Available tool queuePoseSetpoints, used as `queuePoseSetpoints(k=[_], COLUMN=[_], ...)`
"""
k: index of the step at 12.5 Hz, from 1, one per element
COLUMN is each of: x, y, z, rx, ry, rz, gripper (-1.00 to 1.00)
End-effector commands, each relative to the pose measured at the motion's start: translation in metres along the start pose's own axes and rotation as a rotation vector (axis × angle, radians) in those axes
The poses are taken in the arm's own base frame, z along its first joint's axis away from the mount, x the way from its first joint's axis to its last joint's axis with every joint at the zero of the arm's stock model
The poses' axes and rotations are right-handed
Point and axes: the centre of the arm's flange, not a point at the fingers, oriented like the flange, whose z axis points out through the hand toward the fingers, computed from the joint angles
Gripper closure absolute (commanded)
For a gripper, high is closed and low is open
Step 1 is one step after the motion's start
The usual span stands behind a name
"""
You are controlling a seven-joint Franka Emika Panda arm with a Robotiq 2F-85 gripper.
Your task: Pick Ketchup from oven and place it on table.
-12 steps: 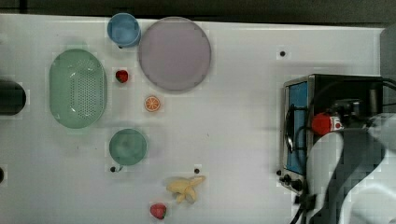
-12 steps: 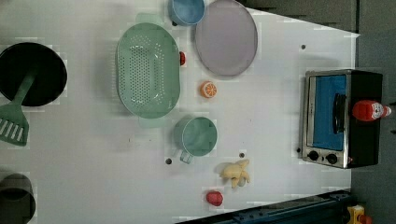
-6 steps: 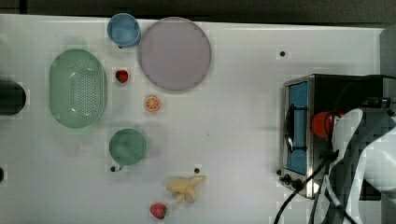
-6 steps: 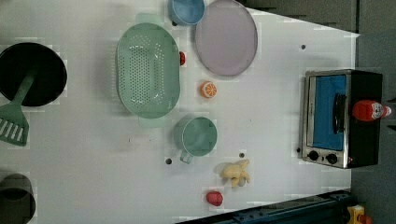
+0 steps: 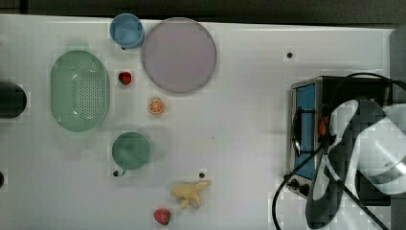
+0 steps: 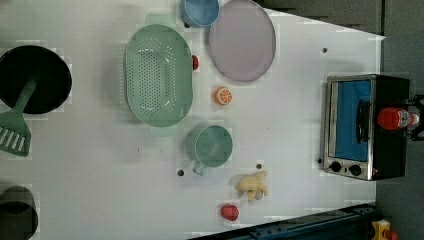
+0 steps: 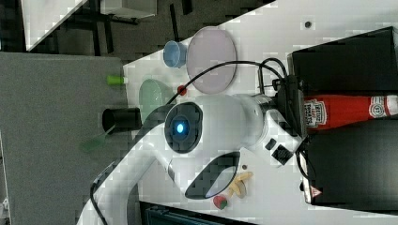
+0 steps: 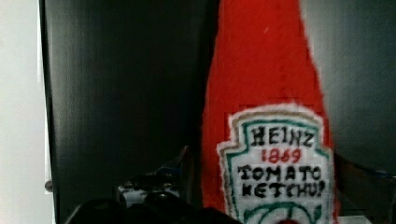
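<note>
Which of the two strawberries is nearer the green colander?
The strawberry between the green colander and the purple plate. The other strawberry lies by the table's edge near the banana.

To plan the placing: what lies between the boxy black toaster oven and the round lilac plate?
Only bare white table; the left view shows nothing between oven and plate.

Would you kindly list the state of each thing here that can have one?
oven: door shut.
ketchup: on its side on the oven's black top, cap on, not yet lifted.
gripper: at the bottle, jaws open.
green cup: upright, empty.
blue cup: upright, empty.
colander: upright, empty.
plate: empty.
black pan: holds the green spatula.
</note>
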Motion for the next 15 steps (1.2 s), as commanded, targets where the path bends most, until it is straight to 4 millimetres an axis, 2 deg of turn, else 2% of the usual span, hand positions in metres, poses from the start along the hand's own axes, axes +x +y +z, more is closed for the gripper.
queuePoseSetpoints(k=[1,2,4,5,8,9,12,13,15], x=[0.0,-0.001,0.0,0.0,0.003,0.005,-0.006,-0.017,-0.053], y=[-0.001,0.0,0.001,0.0,-0.002,-0.006,-0.024,-0.029,-0.039], z=[-0.018,-0.014,-0.012,-0.014,-0.022,-0.035,-0.101,-0.126,-0.181], rx=[0.042,0.038,0.042,0.046,0.059,0.079,0.117,0.102,0.092], ry=[-0.005,-0.006,-0.001,0.0,0.009,0.022,0.059,0.06,0.054], rz=[0.014,0.015,0.016,0.015,0.016,0.012,-0.055,-0.092,-0.174], gripper=[-1.0,-0.91,-0.43,-0.27,-0.27,-0.27,-0.27,-0.26,-0.27])
